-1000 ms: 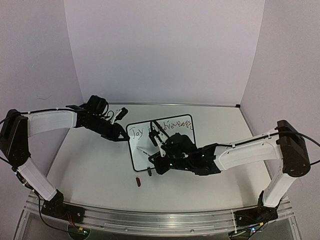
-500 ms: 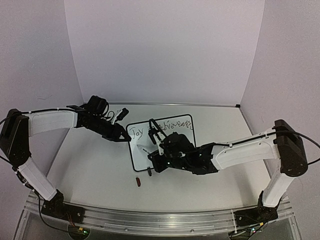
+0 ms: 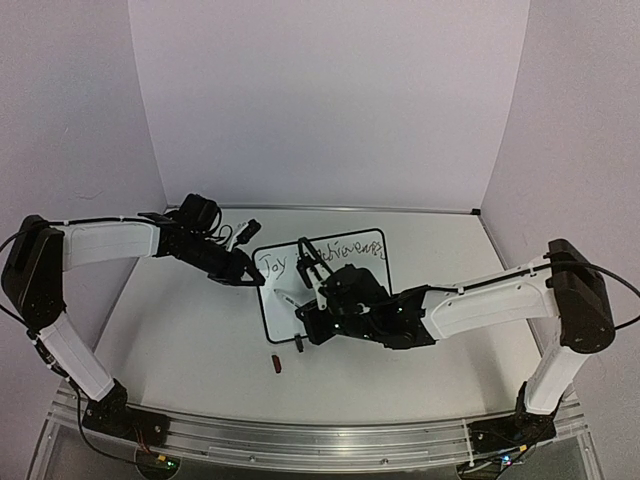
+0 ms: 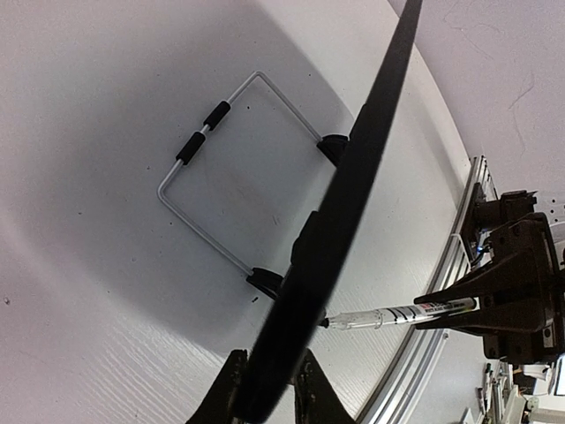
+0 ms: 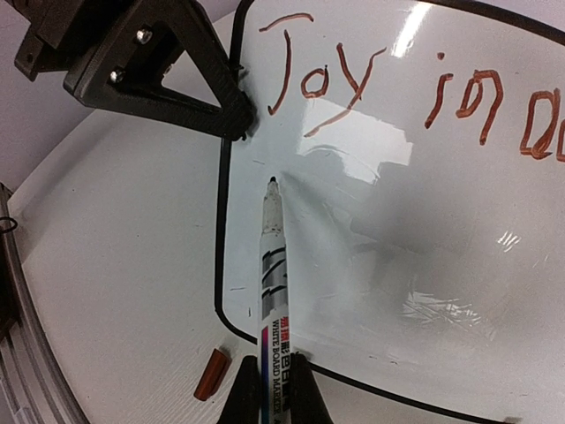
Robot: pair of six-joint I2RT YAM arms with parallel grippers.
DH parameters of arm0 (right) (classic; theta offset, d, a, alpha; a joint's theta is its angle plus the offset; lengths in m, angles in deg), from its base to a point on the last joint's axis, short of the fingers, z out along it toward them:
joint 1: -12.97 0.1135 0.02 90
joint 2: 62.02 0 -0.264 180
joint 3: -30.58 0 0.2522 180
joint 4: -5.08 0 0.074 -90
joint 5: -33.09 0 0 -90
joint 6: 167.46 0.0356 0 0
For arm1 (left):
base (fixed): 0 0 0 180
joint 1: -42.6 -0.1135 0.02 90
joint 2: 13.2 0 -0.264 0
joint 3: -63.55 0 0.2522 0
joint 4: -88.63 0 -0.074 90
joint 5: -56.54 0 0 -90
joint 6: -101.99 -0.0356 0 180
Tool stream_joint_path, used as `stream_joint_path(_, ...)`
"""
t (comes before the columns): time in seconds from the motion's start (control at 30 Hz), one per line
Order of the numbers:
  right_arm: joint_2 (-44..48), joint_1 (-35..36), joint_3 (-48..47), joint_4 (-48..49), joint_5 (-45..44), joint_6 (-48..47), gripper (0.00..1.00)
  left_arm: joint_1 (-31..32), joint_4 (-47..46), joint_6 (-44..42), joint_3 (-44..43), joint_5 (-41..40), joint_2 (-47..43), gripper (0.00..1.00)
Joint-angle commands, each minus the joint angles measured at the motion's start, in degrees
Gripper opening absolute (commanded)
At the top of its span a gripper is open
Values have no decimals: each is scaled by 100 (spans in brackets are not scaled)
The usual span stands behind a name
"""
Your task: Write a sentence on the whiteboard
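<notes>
On the bench (image 3: 180, 330) stands one whiteboard (image 3: 274, 316), propped at a tilt, with one loose cap (image 3: 277, 363) near its front corner. Of two grippers, the left gripper (image 3: 247, 277) clamps the board's left edge. The right gripper (image 5: 271, 393) is closed on one marker (image 5: 269, 256), tip at the board below "Joy".

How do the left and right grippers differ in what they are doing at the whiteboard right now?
The left gripper pinches the whiteboard by its left edge, while the right gripper holds a marker. The left gripper sits on the board's left edge; the right gripper reaches over it, marker tip aimed below "Joy". Both are shut on something.
</notes>
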Motion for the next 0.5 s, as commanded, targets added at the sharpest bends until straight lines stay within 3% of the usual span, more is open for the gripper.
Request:
stream_joint_path(0.0, -127, 37, -248, -2, -74, 63, 0, 36, -149, -16, -93, 67, 13, 16)
stream_joint_path(0.47, -220, 32, -348, -178, -238, 103, 0, 69, -132, -46, -82, 25, 29, 4)
